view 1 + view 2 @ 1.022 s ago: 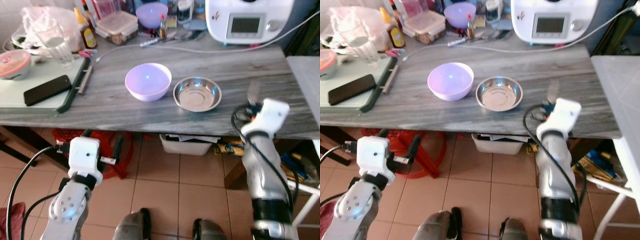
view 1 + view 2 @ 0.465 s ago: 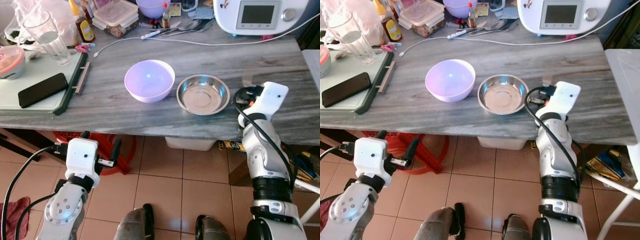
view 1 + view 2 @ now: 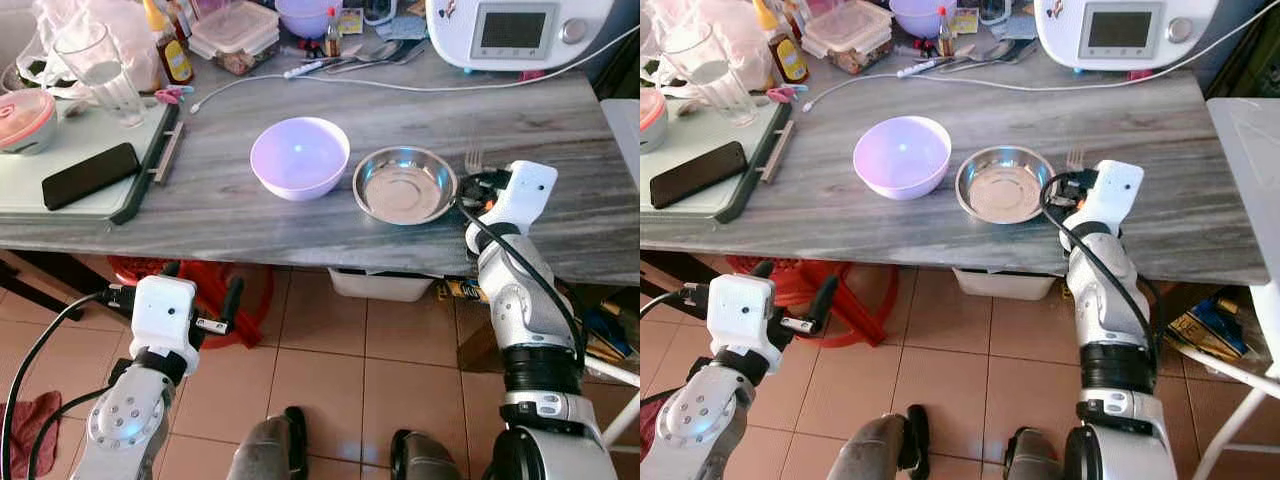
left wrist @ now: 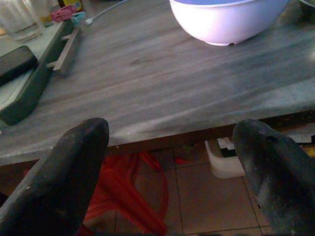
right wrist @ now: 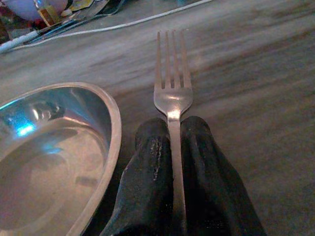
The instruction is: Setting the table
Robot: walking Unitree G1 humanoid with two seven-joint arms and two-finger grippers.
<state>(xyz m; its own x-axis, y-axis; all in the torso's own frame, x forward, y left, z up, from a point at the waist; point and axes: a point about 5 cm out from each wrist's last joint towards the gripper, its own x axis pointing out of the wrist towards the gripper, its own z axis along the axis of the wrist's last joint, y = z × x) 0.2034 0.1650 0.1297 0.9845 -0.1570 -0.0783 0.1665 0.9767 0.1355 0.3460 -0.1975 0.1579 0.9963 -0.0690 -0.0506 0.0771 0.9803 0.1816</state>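
Just fork (image 5: pixel 172 93) beside steel bowl (image 5: pixel 54 157).

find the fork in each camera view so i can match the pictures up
Left eye view: fork tines just right of the steel bowl, ahead of the right gripper.
Right eye view: tines at the same spot, right of the steel bowl.
Left wrist view: not in it.
Right wrist view: centre, handle pinched between the black fingers.
Shared landmark: the steel bowl's rim beside the fork.
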